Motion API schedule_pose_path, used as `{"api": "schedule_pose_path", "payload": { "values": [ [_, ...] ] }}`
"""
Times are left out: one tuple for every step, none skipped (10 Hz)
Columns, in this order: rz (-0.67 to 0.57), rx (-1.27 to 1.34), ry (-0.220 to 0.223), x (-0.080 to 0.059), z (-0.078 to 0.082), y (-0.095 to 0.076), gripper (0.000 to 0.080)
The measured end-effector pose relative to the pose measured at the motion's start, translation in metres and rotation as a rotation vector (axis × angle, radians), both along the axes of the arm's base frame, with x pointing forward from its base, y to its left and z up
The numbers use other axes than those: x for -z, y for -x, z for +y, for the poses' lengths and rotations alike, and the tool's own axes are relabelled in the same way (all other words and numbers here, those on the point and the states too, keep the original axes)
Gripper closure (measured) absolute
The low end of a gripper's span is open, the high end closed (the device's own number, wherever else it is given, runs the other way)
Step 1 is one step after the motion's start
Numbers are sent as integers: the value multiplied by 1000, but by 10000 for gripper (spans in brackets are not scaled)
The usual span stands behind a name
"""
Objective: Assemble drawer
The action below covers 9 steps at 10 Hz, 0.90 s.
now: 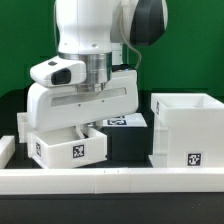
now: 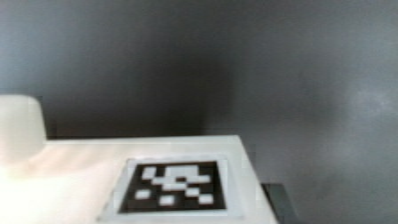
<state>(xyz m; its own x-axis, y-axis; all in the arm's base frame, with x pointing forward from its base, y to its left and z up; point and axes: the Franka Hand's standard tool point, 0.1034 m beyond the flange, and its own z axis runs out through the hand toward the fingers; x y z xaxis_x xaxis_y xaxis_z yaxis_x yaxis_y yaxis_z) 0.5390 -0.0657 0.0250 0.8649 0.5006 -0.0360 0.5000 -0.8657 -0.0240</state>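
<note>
Exterior view, lower left: small tagged tray (image 1: 72,149) directly under gripper (image 1: 82,124), finger spacing impossible to tell; likely light, stiff, slick plastic, best pinched across a thin side wall.

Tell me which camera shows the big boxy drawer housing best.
The exterior view. The drawer housing stands at that view's right, slightly cut off by the edge, its open top, walls and front tag all visible. The wrist view shows only a close tagged white surface against a dark background, and nothing recognisable as the housing.
</note>
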Motion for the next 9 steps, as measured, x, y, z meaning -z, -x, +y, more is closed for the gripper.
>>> {"api": "schedule_pose_path", "payload": {
  "values": [
    [0, -96, 3, -1, 0, 0, 758],
    [5, -154, 0, 1, -2, 2, 758],
    [9, -206, -3, 2, -3, 4, 758],
    [11, -253, -5, 3, -4, 5, 758],
    [14, -322, -9, 4, -5, 6, 758],
    [16, -406, -7, 4, -6, 7, 758],
    [19, -530, -1, 6, -4, 9, 758],
    [26, -612, 1, 6, -3, 10, 758],
    [33, -704, 7, 6, -3, 10, 758]
  ]
}}
